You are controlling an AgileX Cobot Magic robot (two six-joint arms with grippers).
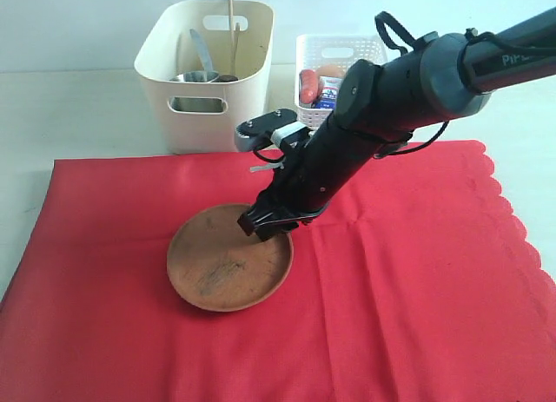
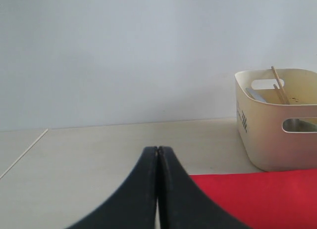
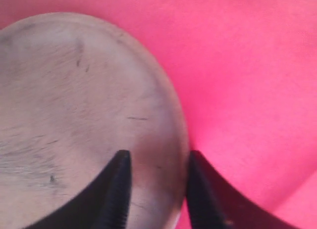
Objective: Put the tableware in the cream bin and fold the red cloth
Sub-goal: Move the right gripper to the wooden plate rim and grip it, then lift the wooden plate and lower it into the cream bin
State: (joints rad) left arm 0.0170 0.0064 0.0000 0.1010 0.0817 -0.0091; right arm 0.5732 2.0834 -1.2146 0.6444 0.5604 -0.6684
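Observation:
The round brown wooden plate (image 1: pixel 228 261) (image 3: pixel 74 105) lies on the red cloth (image 1: pixel 391 289) (image 3: pixel 247 66), which is spread flat. My right gripper (image 1: pixel 269 221) (image 3: pixel 158 154) is open at the plate's far right rim, one finger over the inside, the other outside over the cloth. The cream bin (image 1: pixel 208 120) (image 2: pixel 267 145) stands behind the cloth and holds the steel cup (image 1: pixel 195 76), wooden chopsticks (image 1: pixel 231 29) (image 2: pixel 278 85) and a metal utensil (image 1: pixel 200 50). My left gripper (image 2: pixel 157 150) is shut on nothing, high over the bare table left of the cloth, outside the exterior view.
A white lattice basket (image 1: pixel 334 48) with food items stands right of the bin, partly behind my right arm. The cloth's scalloped edge (image 1: pixel 512 211) runs along the right. Pale tabletop (image 2: pixel 99 150) surrounds the cloth.

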